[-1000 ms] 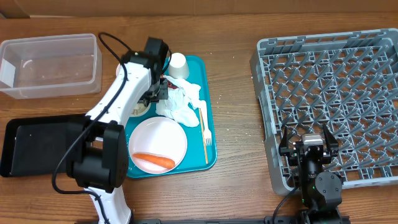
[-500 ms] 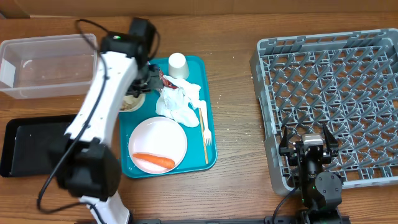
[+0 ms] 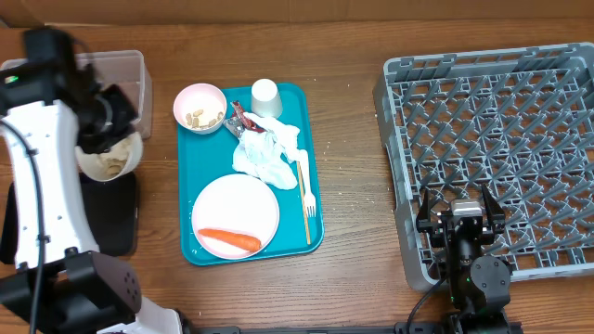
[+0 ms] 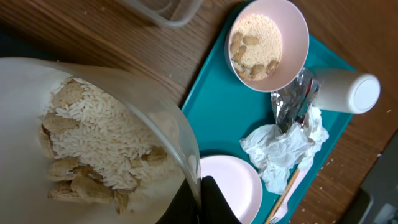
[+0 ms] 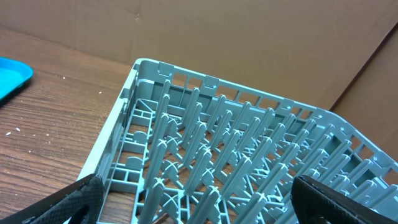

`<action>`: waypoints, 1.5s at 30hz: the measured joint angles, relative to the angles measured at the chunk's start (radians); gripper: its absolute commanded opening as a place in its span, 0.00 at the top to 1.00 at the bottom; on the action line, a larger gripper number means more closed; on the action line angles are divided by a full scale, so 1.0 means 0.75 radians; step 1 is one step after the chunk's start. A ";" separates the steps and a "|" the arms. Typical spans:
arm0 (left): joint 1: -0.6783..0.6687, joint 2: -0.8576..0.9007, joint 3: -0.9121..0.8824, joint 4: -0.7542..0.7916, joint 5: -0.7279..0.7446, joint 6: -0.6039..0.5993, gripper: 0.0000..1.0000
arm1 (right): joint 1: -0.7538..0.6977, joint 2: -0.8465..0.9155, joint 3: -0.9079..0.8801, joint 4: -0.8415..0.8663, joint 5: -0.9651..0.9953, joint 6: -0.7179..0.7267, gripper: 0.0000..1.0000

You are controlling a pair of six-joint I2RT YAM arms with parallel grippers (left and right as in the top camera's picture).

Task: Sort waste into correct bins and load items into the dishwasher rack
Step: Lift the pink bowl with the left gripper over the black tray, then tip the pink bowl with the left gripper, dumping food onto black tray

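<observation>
My left gripper (image 3: pixel 113 137) is shut on the rim of a small white bowl (image 3: pixel 109 160) holding rice and beige crumbs (image 4: pixel 93 143). It hangs between the clear tub (image 3: pixel 139 79) and the black tray (image 3: pixel 116 218). On the teal tray (image 3: pixel 311 111) are a second bowl (image 3: pixel 200 107) with crumbs, a cup (image 3: pixel 265 96), a wrapper (image 3: pixel 237 119), napkins (image 3: pixel 269 153), a fork (image 3: pixel 306 199) and a plate (image 3: pixel 237 209) with a carrot (image 3: pixel 229 239). My right gripper (image 3: pixel 461 218) stands open over the front left of the grey rack (image 3: pixel 492 121).
My left arm covers much of the clear tub and the black tray. Bare wood lies between the teal tray and the rack. The right wrist view shows the rack's pegs (image 5: pixel 236 155) and a corner of the teal tray (image 5: pixel 12 74).
My left arm has swung left, carrying the bowl of rice off the teal tray to the spot by the clear tub. The second bowl now shows. My right arm has not moved.
</observation>
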 measured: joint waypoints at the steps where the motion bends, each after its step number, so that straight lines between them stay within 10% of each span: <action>1: 0.036 0.000 -0.008 0.001 0.027 0.012 0.96 | 0.001 0.000 0.000 0.001 0.001 0.001 0.00; 26: 0.870 0.000 -0.722 0.527 0.808 0.295 0.96 | 0.001 0.000 0.000 0.001 0.000 0.001 0.00; 45: 0.932 0.119 -0.838 0.745 1.307 0.329 0.96 | 0.000 0.000 0.000 0.000 0.000 -0.001 0.00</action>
